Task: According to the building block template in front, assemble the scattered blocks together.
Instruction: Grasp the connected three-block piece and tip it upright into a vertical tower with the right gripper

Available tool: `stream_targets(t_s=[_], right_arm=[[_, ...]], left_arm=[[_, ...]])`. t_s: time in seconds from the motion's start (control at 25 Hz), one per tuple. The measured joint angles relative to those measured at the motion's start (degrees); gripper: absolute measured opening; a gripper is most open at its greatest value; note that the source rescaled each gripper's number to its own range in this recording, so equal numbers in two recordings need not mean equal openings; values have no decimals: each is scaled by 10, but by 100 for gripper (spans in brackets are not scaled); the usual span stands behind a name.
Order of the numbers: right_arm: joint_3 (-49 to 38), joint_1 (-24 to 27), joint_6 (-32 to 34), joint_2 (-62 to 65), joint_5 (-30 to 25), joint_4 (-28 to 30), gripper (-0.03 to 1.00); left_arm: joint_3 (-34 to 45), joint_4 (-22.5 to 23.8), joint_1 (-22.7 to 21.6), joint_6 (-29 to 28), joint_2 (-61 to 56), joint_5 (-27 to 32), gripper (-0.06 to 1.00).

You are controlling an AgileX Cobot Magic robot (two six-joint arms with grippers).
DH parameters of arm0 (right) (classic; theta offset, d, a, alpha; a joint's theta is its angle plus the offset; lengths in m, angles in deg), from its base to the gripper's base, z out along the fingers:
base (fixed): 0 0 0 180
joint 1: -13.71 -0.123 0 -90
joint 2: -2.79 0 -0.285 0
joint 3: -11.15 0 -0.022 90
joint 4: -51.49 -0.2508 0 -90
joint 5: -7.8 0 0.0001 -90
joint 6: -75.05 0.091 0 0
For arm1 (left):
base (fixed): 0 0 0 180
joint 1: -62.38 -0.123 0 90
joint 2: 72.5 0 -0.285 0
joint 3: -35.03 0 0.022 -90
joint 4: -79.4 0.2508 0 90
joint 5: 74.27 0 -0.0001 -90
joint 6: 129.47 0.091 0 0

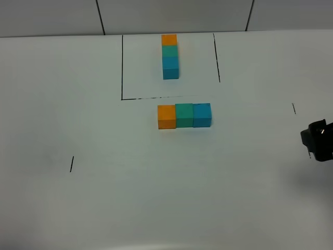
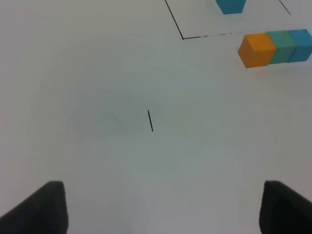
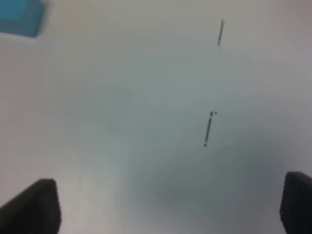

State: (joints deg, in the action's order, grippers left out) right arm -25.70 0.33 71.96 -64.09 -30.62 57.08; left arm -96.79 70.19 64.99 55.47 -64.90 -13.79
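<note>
Orange (image 1: pixel 166 116), teal (image 1: pixel 184 115) and blue (image 1: pixel 202 114) blocks lie touching in one straight row on the white table (image 1: pixel 62 208), just outside the near line of the drawn black outline (image 1: pixel 122 67). Inside that outline stands the template (image 1: pixel 170 56), its orange, teal and blue cubes running away from the camera, orange farthest. The loose row carries the same colour order, so the joining step looks done; the row runs crosswise to the template rather than along it, and whether that matters I cannot tell from the task wording.

The left gripper (image 2: pixel 163 207) hangs over bare table with its fingers wide apart and nothing between them; the row shows off toward the far edge of its view, well away. The right gripper (image 3: pixel 168 204) also stands open and empty, and in the high view only a dark part of it (image 1: pixel 318 139) peeks in at the right edge, well clear of the blocks.

As a judgement, little is left but a check of alignment, or a retreat. If a nudge were wanted, it would call for a slow approach from either end of the row, since a push at the middle could split the cubes.

Room is generous: open table lies on both sides and in front of the row. Behind it the outline's near line sits close, with only short black tick marks (image 1: pixel 72 164) elsewhere.
</note>
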Motion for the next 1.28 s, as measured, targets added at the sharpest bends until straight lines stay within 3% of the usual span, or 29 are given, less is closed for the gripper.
stream_targets(t_s=[0.2, 0.44, 0.6, 0.8, 0.92, 1.08, 1.28], right_arm=[[18, 0, -14, -6, -36, 30, 82], [121, -5, -132, -99, -144, 53, 82], [193, -57, -226, -217, -193, 80, 82], [329, -138, -287, -385, -204, 110, 82], [428, -164, -329, -474, -218, 86, 82], [542, -173, -407, -564, -225, -13, 82], [621, -177, -489, -627, -231, -84, 82]], left_arm=[[0, 0, 0, 0, 0, 0, 78], [0, 0, 0, 0, 0, 0, 78], [0, 0, 0, 0, 0, 0, 78], [0, 0, 0, 0, 0, 0, 78], [0, 0, 0, 0, 0, 0, 78], [0, 0, 0, 0, 0, 0, 78], [0, 0, 0, 0, 0, 0, 78]])
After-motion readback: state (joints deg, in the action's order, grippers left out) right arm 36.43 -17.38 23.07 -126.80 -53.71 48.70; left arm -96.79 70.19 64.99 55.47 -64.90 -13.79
